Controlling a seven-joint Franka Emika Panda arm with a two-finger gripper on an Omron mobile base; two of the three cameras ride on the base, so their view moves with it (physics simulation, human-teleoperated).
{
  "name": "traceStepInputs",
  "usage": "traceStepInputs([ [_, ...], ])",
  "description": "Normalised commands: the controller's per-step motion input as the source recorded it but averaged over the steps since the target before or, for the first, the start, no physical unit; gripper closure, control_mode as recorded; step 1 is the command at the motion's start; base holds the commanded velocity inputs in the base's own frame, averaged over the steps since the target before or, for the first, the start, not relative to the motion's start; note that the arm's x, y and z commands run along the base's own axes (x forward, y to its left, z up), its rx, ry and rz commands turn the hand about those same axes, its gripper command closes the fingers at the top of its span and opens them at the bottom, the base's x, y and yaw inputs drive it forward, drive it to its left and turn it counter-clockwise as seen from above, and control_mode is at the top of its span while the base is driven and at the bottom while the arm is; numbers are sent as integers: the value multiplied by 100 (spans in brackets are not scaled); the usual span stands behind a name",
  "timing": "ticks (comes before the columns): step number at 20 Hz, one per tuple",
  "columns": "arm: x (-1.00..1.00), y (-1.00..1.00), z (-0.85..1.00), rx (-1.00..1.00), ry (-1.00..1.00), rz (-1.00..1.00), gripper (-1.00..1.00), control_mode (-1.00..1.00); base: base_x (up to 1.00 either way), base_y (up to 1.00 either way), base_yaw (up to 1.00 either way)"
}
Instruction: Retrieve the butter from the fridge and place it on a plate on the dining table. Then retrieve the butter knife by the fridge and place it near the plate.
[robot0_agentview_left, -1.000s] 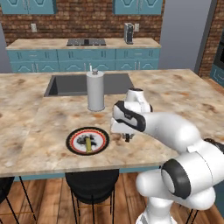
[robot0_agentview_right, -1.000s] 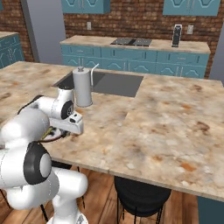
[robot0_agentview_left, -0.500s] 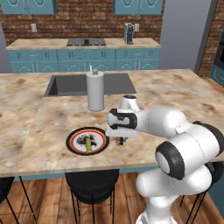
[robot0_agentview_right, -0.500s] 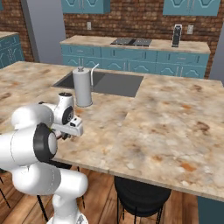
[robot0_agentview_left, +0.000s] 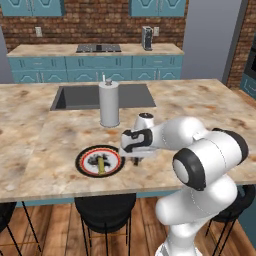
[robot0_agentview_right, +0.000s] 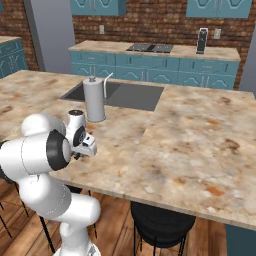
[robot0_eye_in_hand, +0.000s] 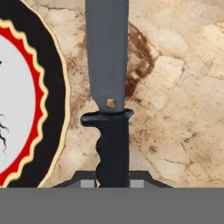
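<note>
On the dining table (robot0_agentview_left: 210, 107) lies the plate (robot0_agentview_left: 84, 161), black-rimmed with a red ring, and the small yellow-olive butter (robot0_agentview_left: 101, 165) rests on it. My gripper (robot0_agentview_left: 136, 159) hangs low over the tabletop just right of the plate. It is shut on the butter knife (robot0_eye_in_hand: 108, 65). In the hand view the dark handle sits between the fingertips (robot0_eye_in_hand: 135, 183) of the gripper (robot0_eye_in_hand: 112, 181). The grey blade points away along the plate's rim (robot0_eye_in_hand: 54, 100), a small gap apart. I cannot tell whether the knife touches the stone.
A white paper-towel roll (robot0_agentview_left: 109, 104) stands upright behind the plate, at the front edge of the inset dark sink (robot0_agentview_left: 80, 97). Black stools (robot0_agentview_left: 105, 207) stand under the near table edge. The teal wall counter (robot0_agentview_left: 95, 50) runs along the back.
The arm has swung left and lowered. The hand with the knife has come down close to the plate's right rim. Plate, butter and towel roll have not moved.
</note>
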Motion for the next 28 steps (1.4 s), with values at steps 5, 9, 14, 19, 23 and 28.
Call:
traceStepInputs([
  [5,4,15,-16,0,-13,0,100,-100,0,0,0],
  [9,4,1,-9,0,-9,0,100,-100,0,0,0],
  [14,0,1,8,0,-6,0,-100,-100,0,0,0],
  [19,-4,0,68,0,0,-1,-100,-100,0,0,0],
  [23,-55,0,100,0,1,0,-100,-100,0,0,0],
  [28,-83,-38,99,0,4,-4,-100,-100,0,0,0],
])
